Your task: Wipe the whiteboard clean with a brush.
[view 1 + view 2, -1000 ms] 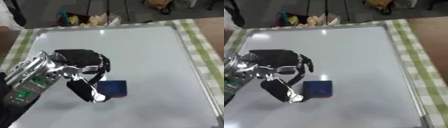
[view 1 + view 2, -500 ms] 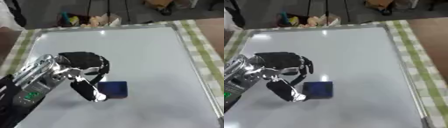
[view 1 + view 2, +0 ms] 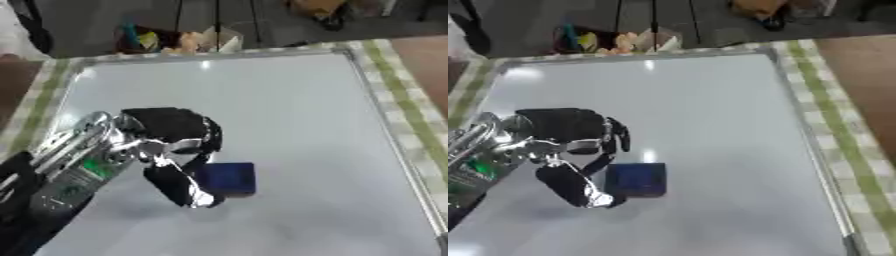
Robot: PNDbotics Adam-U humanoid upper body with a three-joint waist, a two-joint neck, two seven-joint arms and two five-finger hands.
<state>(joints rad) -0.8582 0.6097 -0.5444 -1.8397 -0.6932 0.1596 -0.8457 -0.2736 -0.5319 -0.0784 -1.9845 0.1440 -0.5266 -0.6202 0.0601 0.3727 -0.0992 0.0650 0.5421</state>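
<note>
- Lying flat on a table covered with a green-and-white checked cloth point(image 3: 411, 107), the large white whiteboard with a thin metal frame point(image 3: 289, 105) fills most of both views; its surface shows pale reflections of light and no writing that can be made out.
- Resting on the board, toward its near edge and a little left of the middle, is the small dark-blue square brush block point(image 3: 636, 179).
- Coming in from the board's near-left corner, the robot's left hand point(image 3: 171, 137), black with silver joints, sits just to the left of the brush.
- Its fingers point(image 3: 208, 141) curl down over the block's left top side, and the thumb point(image 3: 179, 185) reaches along the block's near-left corner, but the hand is open and does not grip the brush; the exact contact under the fingers is hidden.
- The silver forearm with a green-lit panel point(image 3: 83, 167) covers the board's near-left part.
- The right half of the board lies open, with nothing on it between the brush and the right frame edge.
- Beyond the far edge of the table stand a few cluttered objects on the floor, among them a container with yellow and pale items point(image 3: 175, 40) and thin dark stand legs point(image 3: 254, 17).
- The right hand shows in neither view.
</note>
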